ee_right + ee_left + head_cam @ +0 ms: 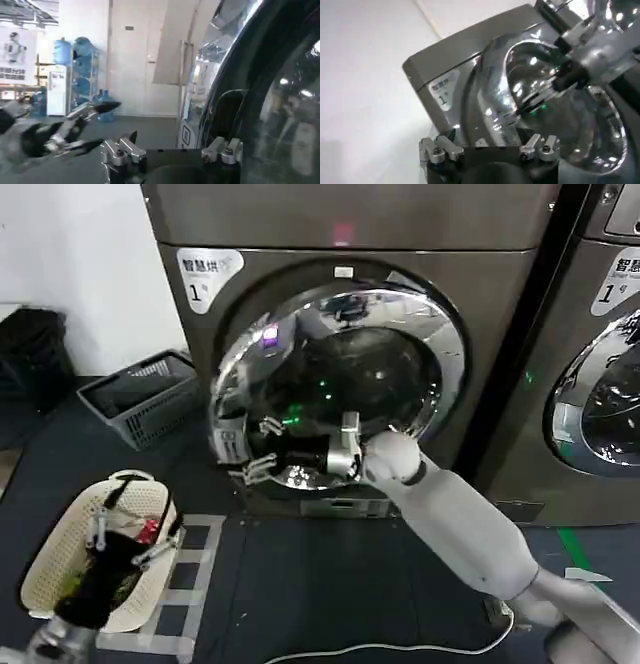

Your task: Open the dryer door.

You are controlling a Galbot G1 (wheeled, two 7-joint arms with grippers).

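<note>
Your right pincer [258,452] has its fingers spread at the lower left edge of the dryer door [340,384], whose chrome ring stands slightly ajar from the grey-bronze machine [330,244]. Your left pincer [135,539] hangs, fingers spread, over the cream laundry basket [50,554] on the floor.

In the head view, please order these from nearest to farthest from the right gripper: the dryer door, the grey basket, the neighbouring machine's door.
1. The dryer door: the right gripper is at its lower left edge.
2. The grey basket: on the floor, to the robot's left.
3. The neighbouring machine's door: far to the right.
</note>
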